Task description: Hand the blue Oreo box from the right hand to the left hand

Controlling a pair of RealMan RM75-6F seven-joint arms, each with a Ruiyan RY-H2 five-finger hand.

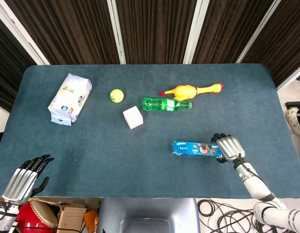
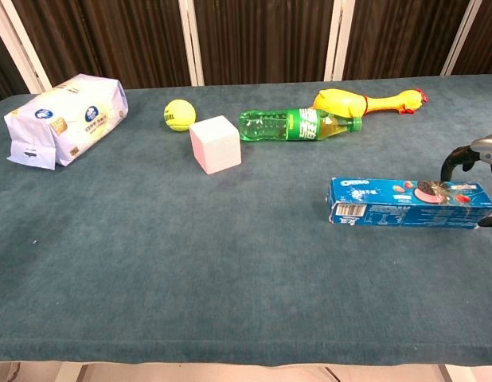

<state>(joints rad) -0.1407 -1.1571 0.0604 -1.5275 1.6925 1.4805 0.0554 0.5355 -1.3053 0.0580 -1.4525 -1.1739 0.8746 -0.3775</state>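
The blue Oreo box (image 1: 196, 148) (image 2: 409, 204) lies flat on the table at the right, long side running left to right. My right hand (image 1: 229, 147) (image 2: 474, 163) hovers over its right end. Its fingers arch down behind the box and the thumb reaches the front corner, so the hand straddles the box without clearly clamping it. My left hand (image 1: 26, 177) hangs at the table's near left corner, fingers spread and empty, far from the box. The chest view does not show the left hand.
A green bottle (image 1: 167, 104) and a yellow rubber chicken (image 1: 191, 91) lie behind the box. A white cube (image 1: 133, 117), a yellow tennis ball (image 1: 117, 95) and a white tissue pack (image 1: 70, 98) sit to the left. The near table edge (image 1: 140, 194) runs between the hands.
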